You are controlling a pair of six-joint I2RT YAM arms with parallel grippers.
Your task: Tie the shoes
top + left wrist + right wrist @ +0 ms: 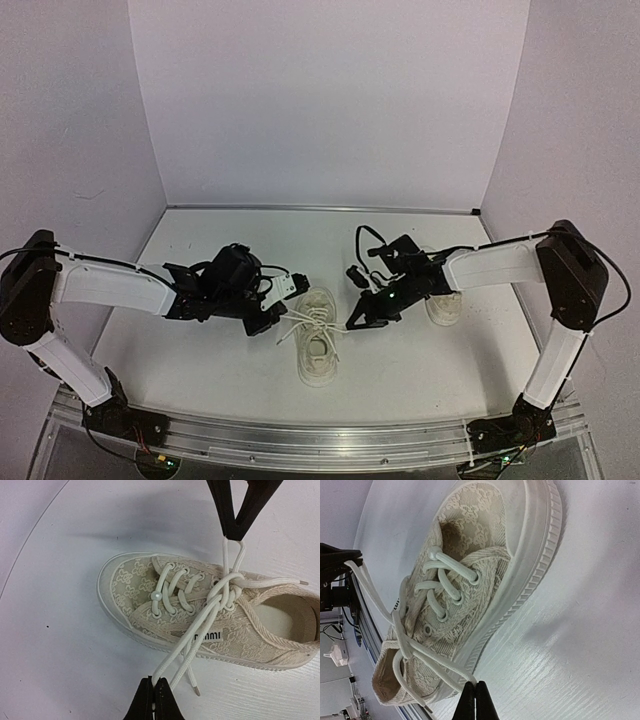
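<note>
One cream shoe lies on the table between my grippers, toe towards the back. In the left wrist view the shoe has its laces crossed in a knot over the tongue. My left gripper is shut on a lace loop pulled to the shoe's left side; it also shows in the top view. My right gripper is shut on the other lace loop on the opposite side, seen in the top view too. Both loops are taut. The second shoe lies under my right arm, partly hidden.
White walls close in the table on three sides. A metal rail runs along the near edge. One loose lace end lies on the table by the left gripper; another hangs over the shoe's opening.
</note>
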